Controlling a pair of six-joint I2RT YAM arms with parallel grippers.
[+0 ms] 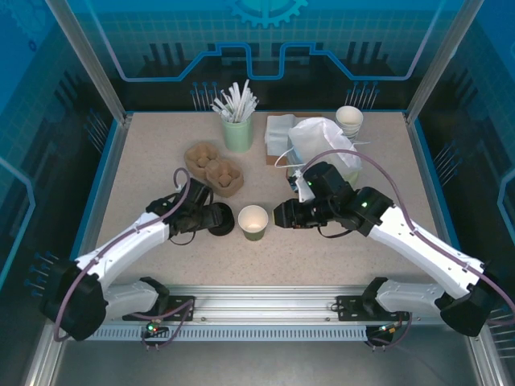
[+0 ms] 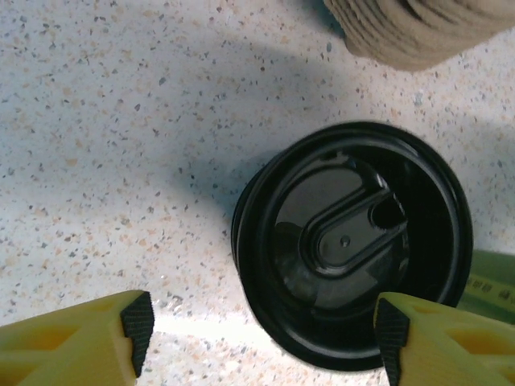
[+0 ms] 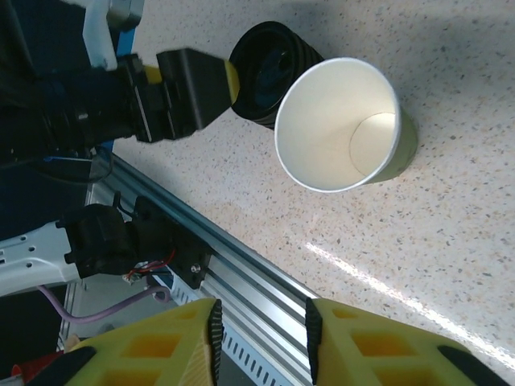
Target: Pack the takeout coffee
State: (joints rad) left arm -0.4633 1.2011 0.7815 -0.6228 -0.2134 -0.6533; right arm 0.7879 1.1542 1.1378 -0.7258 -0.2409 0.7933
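Observation:
An open paper cup, white inside with an olive-green side, stands upright at the table's middle with no lid on it. Just left of it a round black plastic lid lies on the table and looks like the top of a short stack. My left gripper is open above the lid's near edge. The right fingertip is at the lid's rim and the left one stands well off it. My right gripper is open and empty, hovering just right of the cup.
At the back are a pale green tumbler of white sticks, a brown cardboard cup carrier, a white bag, napkins and nested white cups. An aluminium rail runs along the near edge.

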